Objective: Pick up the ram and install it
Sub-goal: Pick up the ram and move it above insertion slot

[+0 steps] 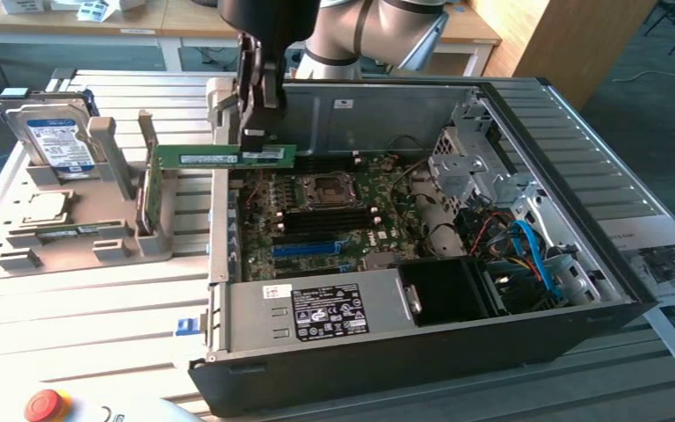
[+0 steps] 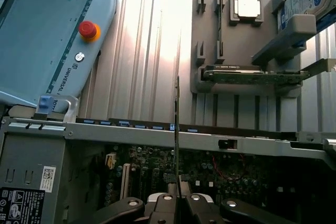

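The robot's black hand is pinched nearly closed on the long, thin green ram stick. It holds it level over the open black computer case, likely to line it up with the green motherboard.

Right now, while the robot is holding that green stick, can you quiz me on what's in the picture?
1. True or false: the gripper is shut on the ram.
2. Where does the hard drive with the blue label stand?
A) inside the computer case
B) in the grey holder at the exterior view's left
C) on top of the ram
3. Short answer: is the ram plugged into the motherboard yet?

Key
1. True.
2. B.
3. No. It is held in the air over the case's edge.
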Available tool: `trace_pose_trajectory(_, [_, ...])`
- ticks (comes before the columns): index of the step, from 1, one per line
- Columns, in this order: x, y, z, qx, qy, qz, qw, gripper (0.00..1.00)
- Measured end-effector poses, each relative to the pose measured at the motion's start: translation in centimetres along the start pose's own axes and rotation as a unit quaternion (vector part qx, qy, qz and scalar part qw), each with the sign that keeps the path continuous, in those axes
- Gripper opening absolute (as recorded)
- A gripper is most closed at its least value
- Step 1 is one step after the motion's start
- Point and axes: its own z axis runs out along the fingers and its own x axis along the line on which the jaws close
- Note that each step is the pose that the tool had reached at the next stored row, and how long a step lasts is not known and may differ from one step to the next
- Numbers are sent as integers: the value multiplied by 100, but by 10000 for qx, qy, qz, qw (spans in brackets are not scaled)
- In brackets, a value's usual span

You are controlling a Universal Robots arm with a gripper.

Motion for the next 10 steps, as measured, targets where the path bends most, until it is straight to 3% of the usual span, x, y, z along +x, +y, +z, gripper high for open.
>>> trace_pose_trajectory(3, [-15, 4, 0, 49, 30, -8, 10000, 12])
trace_pose_trajectory(7, [-15, -2, 0, 49, 31, -9, 10000, 12])
trace_pose_trajectory(10, [-5, -84, -13, 50, 30, -8, 10000, 12])
